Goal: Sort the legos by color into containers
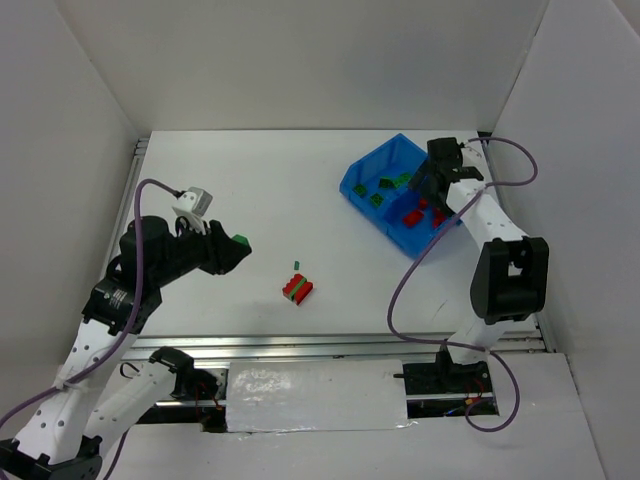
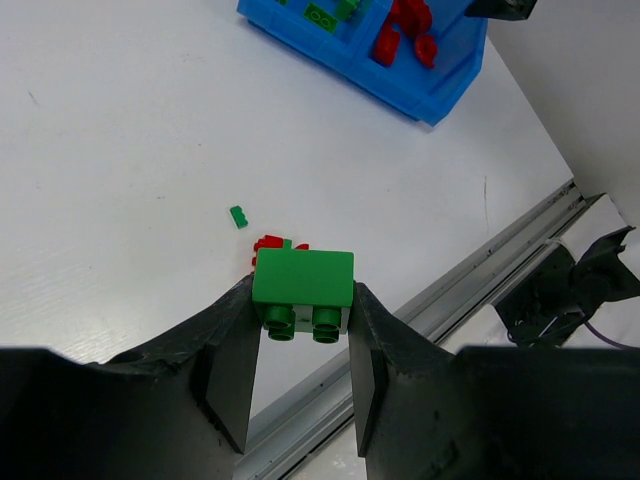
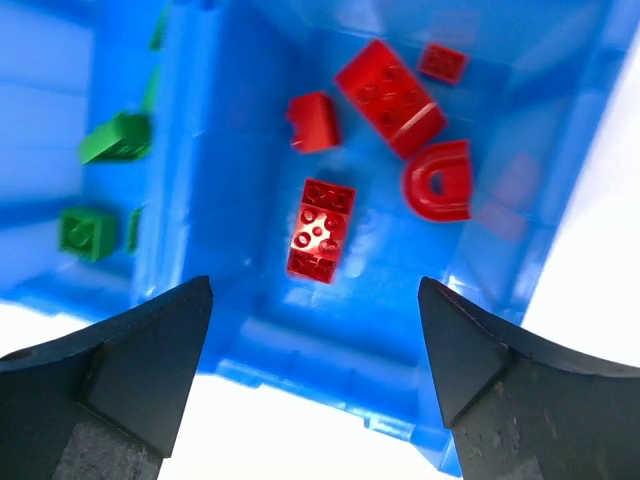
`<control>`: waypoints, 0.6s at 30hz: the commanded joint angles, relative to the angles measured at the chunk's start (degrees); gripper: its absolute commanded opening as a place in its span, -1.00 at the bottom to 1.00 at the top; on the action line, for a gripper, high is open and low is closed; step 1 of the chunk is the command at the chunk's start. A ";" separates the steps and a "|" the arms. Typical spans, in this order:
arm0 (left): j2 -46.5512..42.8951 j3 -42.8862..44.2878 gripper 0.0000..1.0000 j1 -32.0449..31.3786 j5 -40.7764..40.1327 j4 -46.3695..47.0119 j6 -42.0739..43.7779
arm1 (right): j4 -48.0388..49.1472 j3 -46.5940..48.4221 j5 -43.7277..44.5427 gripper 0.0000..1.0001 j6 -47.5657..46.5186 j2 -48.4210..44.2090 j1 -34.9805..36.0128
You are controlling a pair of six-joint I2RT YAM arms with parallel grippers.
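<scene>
My left gripper (image 1: 238,241) (image 2: 303,300) hangs over the table's left half, shut on a green lego (image 2: 303,278) with its studs facing the camera. Beyond it on the table lie a small red-and-green stack of legos (image 1: 299,289) (image 2: 268,243), partly hidden in the wrist view, and a tiny green piece (image 1: 297,265) (image 2: 238,216). The blue bin (image 1: 360,175) (image 2: 430,95) stands at the back right. My right gripper (image 1: 432,185) (image 3: 315,288) is open and empty above the compartment holding several red legos (image 3: 322,228). Green legos (image 3: 115,138) lie past the divider (image 3: 175,150).
White walls close in the table on three sides. A metal rail (image 1: 300,348) runs along the near edge, with the arm bases and cables in front of it. The right arm's purple cable (image 1: 400,290) loops over the table beside the bin.
</scene>
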 commanded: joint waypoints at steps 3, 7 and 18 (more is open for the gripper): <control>1.15 0.67 -1.00 -0.27 7.40 3.65 -0.28 | 8.66 -4.76 -22.40 0.88 -8.68 -12.40 2.94; 3.34 1.02 -1.00 -0.18 18.67 8.48 -1.87 | 13.38 -9.80 -37.20 0.99 -8.81 -20.68 11.37; -2.52 -4.77 -1.00 -0.09 22.20 19.19 4.63 | 42.22 -19.46 -53.98 0.99 36.54 -26.58 36.25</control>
